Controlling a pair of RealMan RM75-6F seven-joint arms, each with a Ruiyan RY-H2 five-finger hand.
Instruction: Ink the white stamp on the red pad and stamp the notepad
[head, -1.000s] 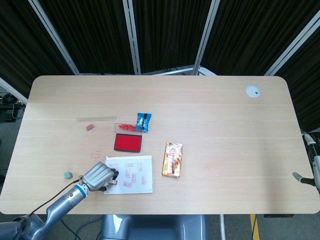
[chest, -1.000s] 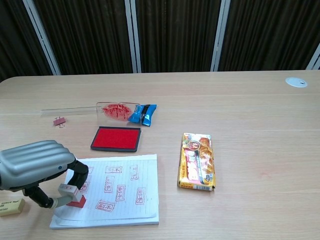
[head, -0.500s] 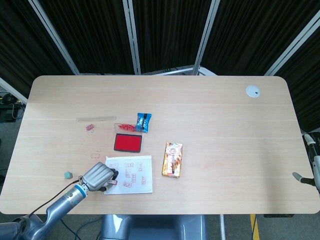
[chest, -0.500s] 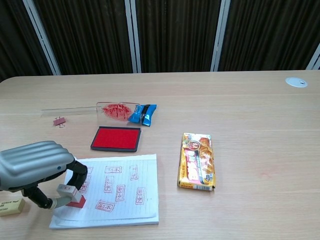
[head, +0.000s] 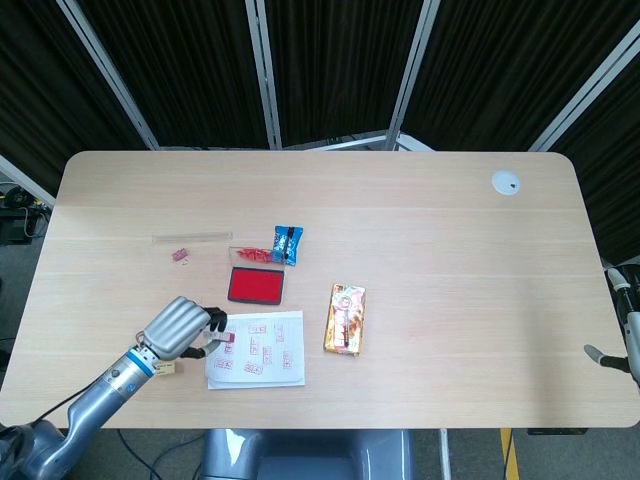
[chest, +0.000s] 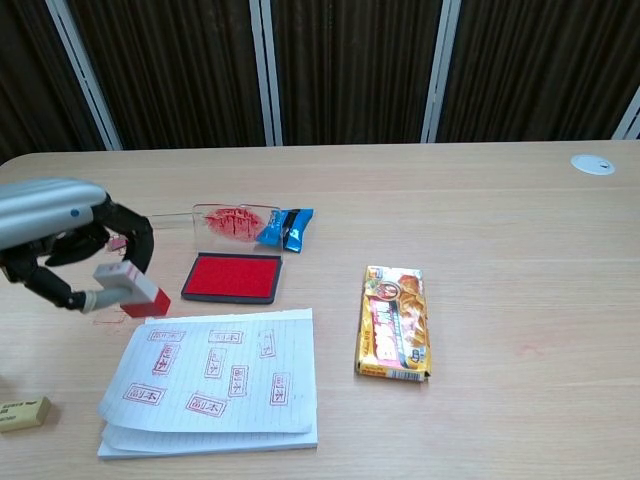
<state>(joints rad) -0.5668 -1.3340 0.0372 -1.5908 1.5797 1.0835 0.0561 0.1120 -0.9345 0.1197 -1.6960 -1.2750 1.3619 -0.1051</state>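
Head view. Left hand (head: 180, 326), grey metal with dark fingers, sits at 9 o'clock of the white lined notepad (head: 256, 349), fingers closed around the small white block stamp (head: 222, 338) with its red face. Stamp is over the notepad's upper-left corner; contact with the paper cannot be told here. Notepad carries many red rectangular imprints. Red ink pad in its black tray (head: 256, 285) lies at 12 o'clock of the notepad, close by. Yellow-orange snack packet (head: 345, 318) at 3 o'clock of the notepad. Blue foil sachet (head: 288, 244) at 1 o'clock of the ink pad. Right hand: only partly seen at the right frame edge, fingers in view.

Chest view. Left hand (chest: 62, 238) holds the stamp (chest: 128, 287) raised and tilted, red face down, clear of the paper, at 11 o'clock of the notepad (chest: 215, 382) and 9 o'clock of the ink pad (chest: 233, 276). Pale beige eraser block (chest: 22, 413) at 9 o'clock of the notepad's lower edge. Light wooden table (chest: 520, 260) underneath.
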